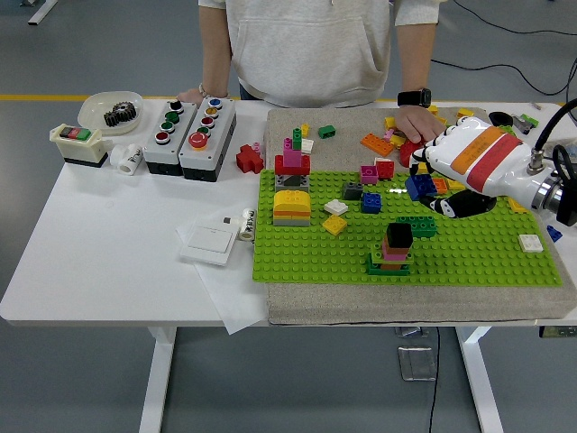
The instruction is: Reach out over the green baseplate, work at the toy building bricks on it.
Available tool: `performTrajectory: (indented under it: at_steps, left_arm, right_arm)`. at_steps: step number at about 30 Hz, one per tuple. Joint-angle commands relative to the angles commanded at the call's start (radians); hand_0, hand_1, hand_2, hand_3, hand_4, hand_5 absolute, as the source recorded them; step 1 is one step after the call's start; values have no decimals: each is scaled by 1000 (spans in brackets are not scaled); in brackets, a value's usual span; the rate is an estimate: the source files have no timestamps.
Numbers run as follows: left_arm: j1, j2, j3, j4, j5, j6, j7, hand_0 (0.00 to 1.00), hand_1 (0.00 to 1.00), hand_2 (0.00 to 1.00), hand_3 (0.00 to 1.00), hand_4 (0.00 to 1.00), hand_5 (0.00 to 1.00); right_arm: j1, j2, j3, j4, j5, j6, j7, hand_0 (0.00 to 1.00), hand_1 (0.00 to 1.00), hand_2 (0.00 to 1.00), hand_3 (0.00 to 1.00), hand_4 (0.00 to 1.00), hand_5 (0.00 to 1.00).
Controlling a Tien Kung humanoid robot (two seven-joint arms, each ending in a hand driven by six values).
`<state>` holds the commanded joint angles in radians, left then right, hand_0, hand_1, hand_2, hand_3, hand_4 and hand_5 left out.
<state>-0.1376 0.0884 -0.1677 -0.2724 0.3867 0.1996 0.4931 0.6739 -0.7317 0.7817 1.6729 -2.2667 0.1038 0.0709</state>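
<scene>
Two button boxes [187, 127] (three buttons each), one green baseplate [315, 257], one gear [119, 114].

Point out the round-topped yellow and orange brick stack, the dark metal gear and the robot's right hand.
Round-topped yellow and orange brick stack [292, 207], head view, its yellow top.
Dark metal gear [119, 114], head view, its centre.
Right hand [439, 191], head view, its middle.

One camera only, high on the robot's side, looking forward and down across the white table [108, 262]; its near edge runs along the bottom.
</scene>
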Motion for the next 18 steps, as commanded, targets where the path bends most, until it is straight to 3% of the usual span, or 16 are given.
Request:
performTrajectory:
  at_steps: [6, 9, 13, 18]
  left_arm:
    - [2, -1, 0, 0, 0, 0, 1, 439, 567, 672, 823, 869, 917]
    - [2, 0, 1, 0, 1, -1, 1, 439, 567, 672, 823, 869, 917]
    - [2, 0, 2, -1, 1, -1, 1, 439, 567, 672, 823, 867, 915]
    - [1, 1, 2, -1, 3, -1, 2, 437, 565, 670, 823, 865, 915]
  right_arm:
    - [-20, 0, -24, 46, -2, 2, -42, 245, 419, 496, 504, 644, 347]
    - [-35, 3, -36, 71, -2, -16, -97, 245, 419, 496, 504, 644, 347]
    - [-39, 8, -45, 79, -2, -26, -148, 240, 420, 497, 500, 644, 346]
    - [-34, 13, -60, 73, 18, -5, -196, 238, 420, 498, 500, 658, 356]
